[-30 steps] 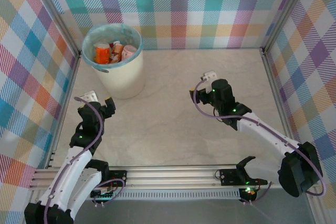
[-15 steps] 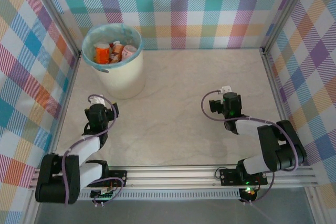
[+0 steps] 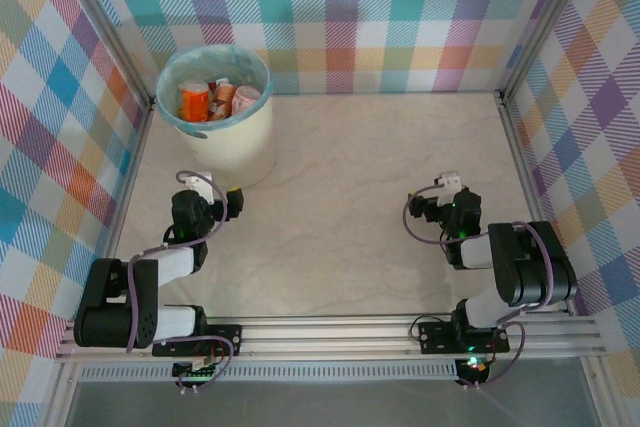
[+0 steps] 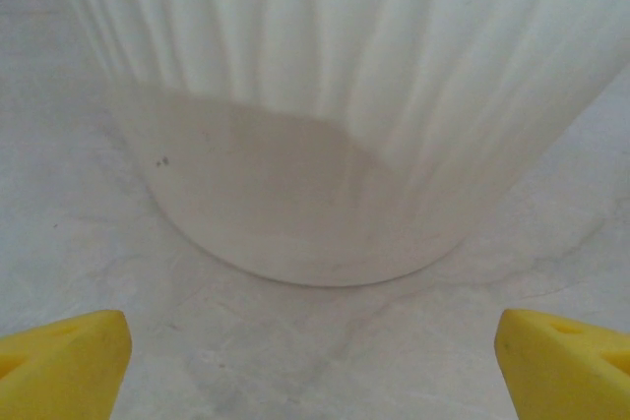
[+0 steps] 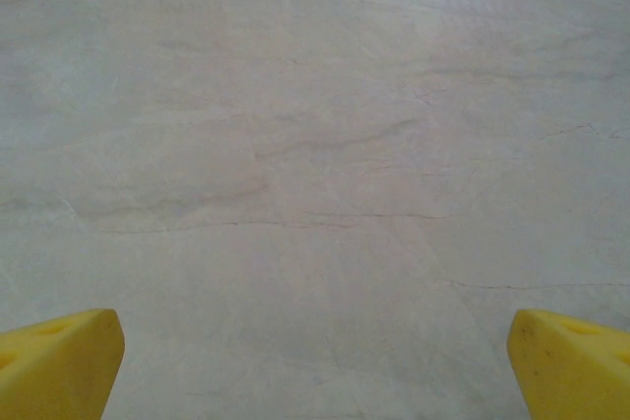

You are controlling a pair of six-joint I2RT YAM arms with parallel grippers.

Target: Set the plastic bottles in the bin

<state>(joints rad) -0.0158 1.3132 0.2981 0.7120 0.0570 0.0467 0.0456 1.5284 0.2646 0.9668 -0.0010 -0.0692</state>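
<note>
- Pastel checked walls [image 3: 400,17] close three sides of a pale, marble-patterned worktop [image 3: 350,177]. A metal rail [image 3: 330,332] runs along its near edge.
- The round cream-white plastic bin [image 3: 240,152], lined with a teal bag folded over its rim, stands in the worktop's far-left corner, close to the left wall.
- The small plastic bottles [image 3: 205,100], with orange and pink labels, lie inside the bin below the rim. From this, the job looks about finished.
- The left pincer [image 3: 212,190] sits low just in front of the bin's base, jaws wide apart and holding nothing. In the wrist view its yellow fingertips [image 4: 59,361] frame the ribbed bin wall. With the arm folded, this reads as a resting pose.
- The right pincer [image 3: 440,197] sits towards the right edge, also spread and holding nothing, facing bare marble towards the far edge.
- There is broad open room between the arms and out to the far edge. The one tight spot is on the left, where any forward reach would likely nudge the bin.
</note>
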